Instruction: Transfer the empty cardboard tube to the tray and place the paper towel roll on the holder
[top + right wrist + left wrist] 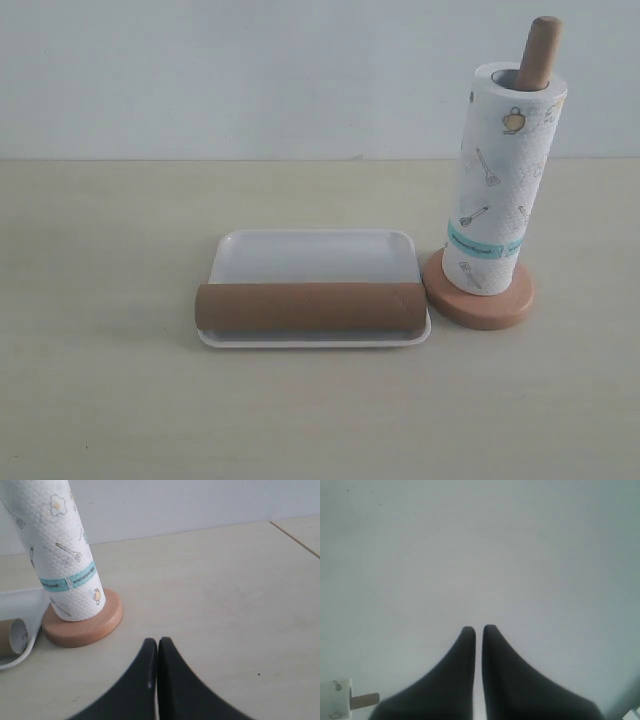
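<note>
The brown cardboard tube (309, 307) lies lengthwise across the near side of the white tray (315, 254). The paper towel roll (500, 190) stands on the wooden holder (478, 297), leaning slightly, with the dowel tip (540, 52) poking out of its top. The right wrist view has the roll (57, 555) on the holder base (82, 625), with the tube's open end (12, 636) and the tray rim (22, 655) beside it. My right gripper (158, 641) is shut and empty, off to the side of the holder. My left gripper (478, 628) is shut, facing a plain pale surface. Neither gripper appears in the exterior view.
The light tabletop (110, 250) extends around the tray and holder, with a pale wall (250, 70) behind. A small white fitting (340, 705) shows at the corner of the left wrist view. A seam in the table (295, 537) runs beyond the right gripper.
</note>
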`<move>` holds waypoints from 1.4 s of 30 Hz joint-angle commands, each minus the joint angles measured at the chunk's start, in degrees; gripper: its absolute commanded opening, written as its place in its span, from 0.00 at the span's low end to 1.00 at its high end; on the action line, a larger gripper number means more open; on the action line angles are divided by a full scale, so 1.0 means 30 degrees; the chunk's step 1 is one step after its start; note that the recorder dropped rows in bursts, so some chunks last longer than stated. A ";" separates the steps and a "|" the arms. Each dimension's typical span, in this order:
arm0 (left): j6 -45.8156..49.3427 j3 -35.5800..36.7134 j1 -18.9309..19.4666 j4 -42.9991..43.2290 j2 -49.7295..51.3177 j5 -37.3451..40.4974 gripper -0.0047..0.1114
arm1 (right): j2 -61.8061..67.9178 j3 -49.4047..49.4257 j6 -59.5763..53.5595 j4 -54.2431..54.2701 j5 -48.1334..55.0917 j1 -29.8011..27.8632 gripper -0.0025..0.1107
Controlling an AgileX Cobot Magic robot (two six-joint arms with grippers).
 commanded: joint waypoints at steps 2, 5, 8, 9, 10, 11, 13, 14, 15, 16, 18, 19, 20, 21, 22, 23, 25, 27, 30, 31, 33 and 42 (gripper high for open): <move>-0.0179 0.0271 0.0075 0.0095 -0.0119 -0.1013 0.08 | -0.0103 -0.0010 -0.0047 -0.0032 -0.0126 -0.0078 0.02; -0.0179 0.0697 0.0075 0.0564 -0.0374 -0.1092 0.08 | -0.0103 -0.0010 -0.0047 -0.0032 -0.0126 -0.0078 0.02; 0.2238 0.1345 0.0075 -0.1193 -0.0958 -0.0511 0.08 | -0.0103 -0.0010 -0.0047 -0.0032 -0.0126 -0.0078 0.02; 0.4426 0.1586 0.0075 -0.2876 -0.1192 0.0020 0.08 | -0.0103 -0.0010 -0.0047 -0.0032 -0.0126 -0.0078 0.02; 0.6174 0.1687 0.0075 -0.4092 -0.1376 0.0717 0.08 | -0.0103 -0.0010 -0.0047 -0.0032 -0.0126 -0.0078 0.02; 0.8488 0.1723 0.0075 -0.5386 -0.1675 0.1595 0.08 | -0.0103 -0.0010 -0.0047 -0.0032 -0.0126 -0.0078 0.02; 1.2580 0.1723 0.0075 -0.7140 -0.1960 0.2972 0.08 | -0.0103 -0.0010 -0.0047 -0.0032 -0.0126 -0.0078 0.02; 1.4223 0.1723 0.0075 -0.7379 -0.1960 0.3285 0.08 | -0.0103 -0.0010 -0.0047 -0.0032 -0.0126 -0.0078 0.02; 1.6624 0.1723 0.0075 -0.7532 -0.1960 0.3392 0.08 | -0.0103 -0.0010 -0.0047 -0.0032 -0.0126 -0.0078 0.02; 1.8256 0.1723 0.0075 -0.7532 -0.1960 0.3258 0.08 | -0.0103 -0.0010 -0.0047 -0.0032 -0.0126 -0.0078 0.02; 2.2577 0.1723 0.0075 -0.7532 -0.1960 0.3165 0.08 | -0.0103 -0.0010 -0.0047 -0.0032 -0.0126 -0.0078 0.02; 2.4283 0.1765 0.0075 -0.7532 -0.1960 0.3165 0.08 | -0.0103 -0.0010 -0.0047 -0.0032 -0.0126 -0.0078 0.02; 2.6273 0.1846 0.0075 -0.7532 -0.1960 0.3206 0.08 | -0.0103 -0.0010 -0.0047 -0.0032 -0.0126 -0.0078 0.02; 2.8067 0.1980 0.0075 -0.7532 -0.1960 0.3239 0.08 | -0.0103 -0.0010 -0.0047 -0.0032 -0.0126 -0.0078 0.02; 2.9574 0.2139 0.0168 -0.7532 -0.1960 0.3239 0.08 | -0.0103 -0.0010 -0.0047 -0.0032 -0.0126 -0.0078 0.02; 3.1476 0.2391 0.0325 -0.7532 -0.1960 0.3239 0.08 | -0.0103 -0.0010 -0.0047 -0.0032 -0.0126 -0.0078 0.02; 3.4654 0.3026 0.0704 -0.7532 -0.1960 0.3239 0.08 | -0.0103 -0.0010 -0.0047 -0.0032 -0.0126 -0.0078 0.02; 3.5900 0.3579 0.1172 -0.7532 -0.1960 0.3239 0.08 | -0.0103 -0.0010 -0.0047 -0.0032 -0.0126 -0.0078 0.02; 3.5943 0.3579 0.1634 -0.7532 -0.1960 0.3495 0.08 | -0.0103 -0.0010 -0.0047 -0.0032 -0.0126 -0.0078 0.02; 3.6011 0.3579 0.1623 -0.7379 -0.1960 0.4102 0.08 | -0.0103 -0.0010 -0.0047 -0.0032 -0.0126 -0.0078 0.02; 3.6396 0.3579 0.1623 -0.7379 -0.1960 0.4984 0.08 | -0.0103 -0.0010 -0.0047 -0.0032 -0.0126 -0.0078 0.02; 3.9860 0.3579 0.2231 -0.7379 -0.1960 0.9179 0.08 | -0.0103 -0.0010 -0.0047 -0.0032 -0.0126 -0.0078 0.02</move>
